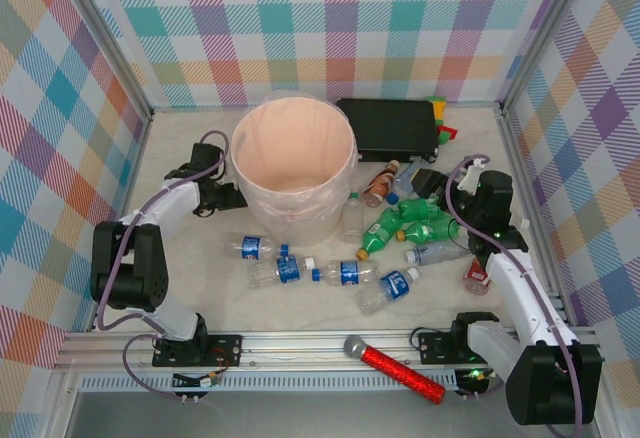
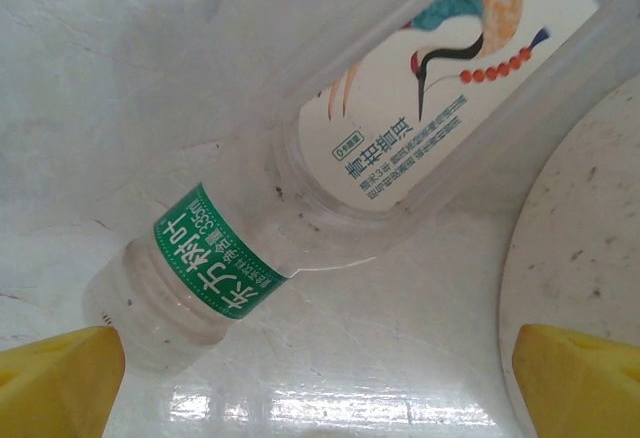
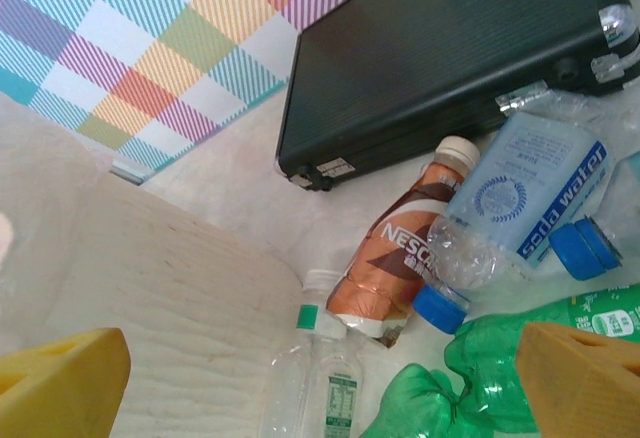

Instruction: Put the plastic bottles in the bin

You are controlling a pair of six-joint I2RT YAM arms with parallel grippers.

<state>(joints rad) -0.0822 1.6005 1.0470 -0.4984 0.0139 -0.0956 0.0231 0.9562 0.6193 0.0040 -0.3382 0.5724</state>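
The bin [image 1: 292, 163] stands upright at the back middle, its wall [image 3: 170, 298] also filling the left of the right wrist view. My left gripper [image 1: 228, 196] is low beside the bin's left side and open [image 2: 320, 398]; a clear bottle with a green neck band [image 2: 215, 263] lies just ahead of its fingers, untouched. My right gripper [image 1: 432, 186] hovers open [image 3: 320, 388] right of the bin, over a brown bottle [image 3: 395, 258], a blue-labelled clear bottle [image 3: 520, 203], a green bottle [image 3: 500, 378] and a clear green-banded bottle [image 3: 325, 378]. Several more bottles [image 1: 345, 275] lie in front.
A flat black box [image 1: 390, 128] lies behind the right bottle pile, close to the back wall. A red glittery microphone [image 1: 395, 368] rests on the front rail. Checked walls enclose the table on three sides.
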